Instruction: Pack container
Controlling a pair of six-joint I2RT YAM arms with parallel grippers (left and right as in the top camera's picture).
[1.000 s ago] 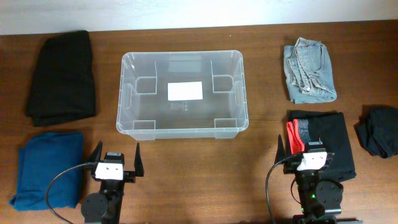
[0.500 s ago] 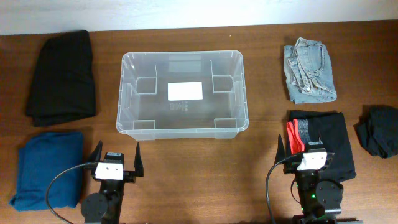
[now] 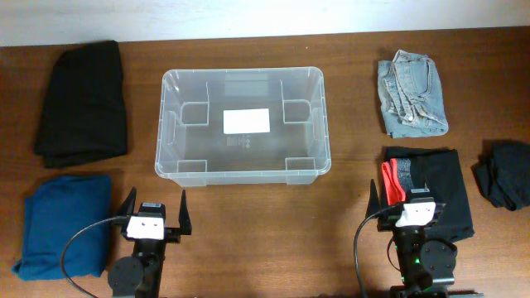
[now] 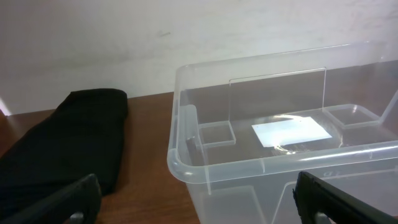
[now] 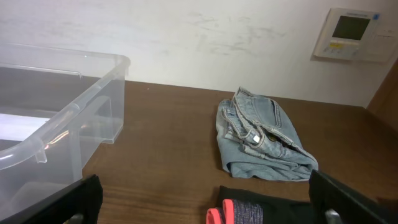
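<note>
Container [image 3: 242, 173] amid folded garments [image 3: 83, 103]

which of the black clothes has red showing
The folded black garment directly ahead of the right gripper: red shows along its left edge. The far-left black garment and far-right black bundle are plain.

Plain robot test room, it looked.
A white wall [image 5: 155, 31] carried a control panel [image 5: 352, 34]; left arm [image 3: 141, 266] and right arm [image 3: 424, 258] stood at a wooden table [image 3: 348, 199].

The container [image 4: 249, 169] runs off the left wrist view's right and bottom edges.
</note>
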